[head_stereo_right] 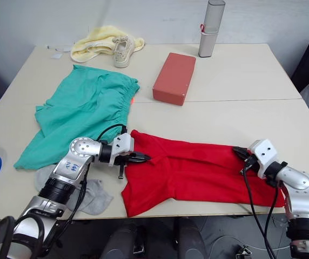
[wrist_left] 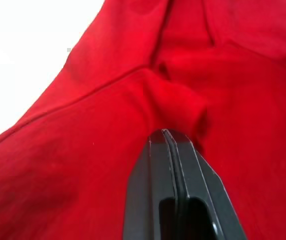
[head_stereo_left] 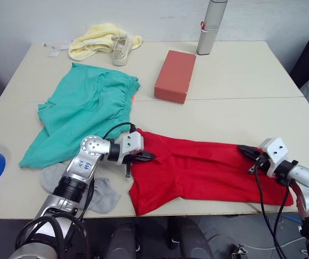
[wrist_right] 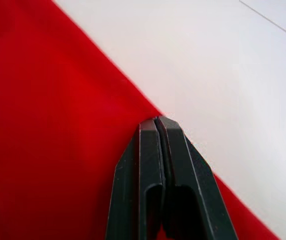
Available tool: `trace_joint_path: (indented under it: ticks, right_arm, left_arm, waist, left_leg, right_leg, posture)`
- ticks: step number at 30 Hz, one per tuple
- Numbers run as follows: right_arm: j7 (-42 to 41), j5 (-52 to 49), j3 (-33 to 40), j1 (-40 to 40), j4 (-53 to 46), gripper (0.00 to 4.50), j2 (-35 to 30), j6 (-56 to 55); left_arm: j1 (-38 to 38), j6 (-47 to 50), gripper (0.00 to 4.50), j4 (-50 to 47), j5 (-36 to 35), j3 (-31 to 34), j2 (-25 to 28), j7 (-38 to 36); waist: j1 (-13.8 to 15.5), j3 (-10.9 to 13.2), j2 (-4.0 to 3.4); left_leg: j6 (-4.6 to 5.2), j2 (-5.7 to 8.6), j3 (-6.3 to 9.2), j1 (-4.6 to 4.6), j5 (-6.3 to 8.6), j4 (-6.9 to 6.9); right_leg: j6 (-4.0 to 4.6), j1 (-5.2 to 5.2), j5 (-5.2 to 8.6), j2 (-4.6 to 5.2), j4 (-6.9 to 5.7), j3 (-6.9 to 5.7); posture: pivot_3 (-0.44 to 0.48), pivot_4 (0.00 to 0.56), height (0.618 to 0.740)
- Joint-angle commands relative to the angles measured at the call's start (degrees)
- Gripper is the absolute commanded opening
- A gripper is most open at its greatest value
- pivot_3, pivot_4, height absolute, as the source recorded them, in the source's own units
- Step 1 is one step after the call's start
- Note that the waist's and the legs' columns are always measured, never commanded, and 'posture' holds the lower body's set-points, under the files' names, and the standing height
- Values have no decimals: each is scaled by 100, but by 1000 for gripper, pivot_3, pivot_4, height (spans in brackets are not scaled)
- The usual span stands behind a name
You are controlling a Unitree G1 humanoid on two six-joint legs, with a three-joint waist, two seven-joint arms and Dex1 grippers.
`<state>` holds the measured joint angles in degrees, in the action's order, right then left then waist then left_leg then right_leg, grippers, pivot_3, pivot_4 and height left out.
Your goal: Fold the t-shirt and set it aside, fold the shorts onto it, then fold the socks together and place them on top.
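t-shirt [head_stereo_left: 203,170] was laid lengthwise across lower frame | left hand [head_stereo_left: 146,157] shut and empty over its left end | right hand [head_stereo_left: 246,151] shut and empty over its back edge

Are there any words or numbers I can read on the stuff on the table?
No readable text anywhere.
The left arm has small blue marks on its silver casing, too small to read.
The box, the grey case, the sneaker, the t-shirt and the shorts show no print.

Bright red t-shirt [head_stereo_left: 197,172], teal shorts [head_stereo_left: 84,116], grey socks [head_stereo_left: 98,195], brick-red box [head_stereo_left: 175,75], pale yellow towel [head_stereo_left: 95,40], cream desk [head_stereo_left: 241,70].
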<state>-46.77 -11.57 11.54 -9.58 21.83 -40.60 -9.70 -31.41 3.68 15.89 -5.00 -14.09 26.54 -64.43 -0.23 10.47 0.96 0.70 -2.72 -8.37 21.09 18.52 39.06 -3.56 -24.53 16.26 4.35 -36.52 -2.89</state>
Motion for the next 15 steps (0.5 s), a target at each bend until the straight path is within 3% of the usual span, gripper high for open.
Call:
trace_joint_path:
  ticks: [1,4,11,15]
  right_arm:
    - [287,126,182,-79,237,18,-126,-13]
    - [337,57,282,-172,294,18,-185,-62]
    - [-640,-972,668,181,-693,18,-203,-84]
    - [-429,-870,133,637,-1861,18,-10,769]
  left_arm:
    - [92,12,0,-99,109,27,86,159]
    - [69,19,0,-199,-91,102,101,45]
    - [-327,553,0,-469,-1005,746,-219,156]
    - [-360,500,0,-224,-570,529,-472,719]
  waist:
    - [-1,0,0]
    - [-3,-1,0]
    - [4,-1,0]
    - [11,-1,0]
  left_leg:
    - [0,0,0,-1,0,0]
    - [0,0,0,-2,0,0]
    - [1,-1,1,5,-1,0]
    - [1,-2,5,4,-1,-1]
  right_leg:
    - [0,0,0,0,0,0]
    - [0,1,0,-1,-1,0]
    - [-2,-2,-1,-4,0,-3]
    - [-3,0,-1,-4,1,-5]
  posture:
    - [0,150,740]
    - [0,150,740]
    - [0,150,740]
    - [0,150,740]
